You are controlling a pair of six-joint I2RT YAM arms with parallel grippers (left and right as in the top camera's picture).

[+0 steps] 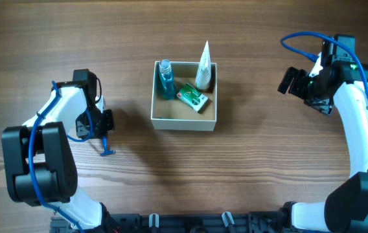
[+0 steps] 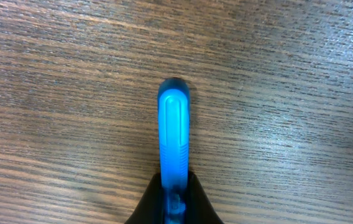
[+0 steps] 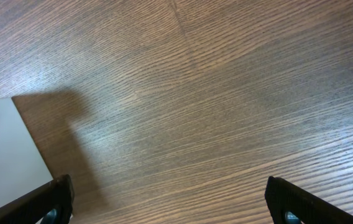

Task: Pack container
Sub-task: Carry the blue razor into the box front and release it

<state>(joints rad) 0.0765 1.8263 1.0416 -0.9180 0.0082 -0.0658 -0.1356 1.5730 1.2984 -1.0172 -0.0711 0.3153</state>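
Observation:
The container point(image 1: 160, 117), a square white-walled box with a tan inside, stands at the table's middle. It holds a teal bottle point(image 1: 165, 76), a green packet point(image 1: 192, 96) and a white tube point(image 1: 203, 65) leaning on its far right corner. My left gripper point(image 1: 103, 124) is left of the box, shut on a blue razor point(image 1: 107, 146). In the left wrist view the razor's handle sticks out from the shut fingers point(image 2: 174, 182) over bare wood. My right gripper point(image 1: 290, 81) is open and empty, right of the box. The box's white wall point(image 3: 2, 146) shows at the left of the right wrist view, beside the spread fingers point(image 3: 167, 196).
The table is brown wood grain point(image 1: 255, 149). Blue cables run along both white arms. A black rail with clips lies along the near edge point(image 1: 190, 221).

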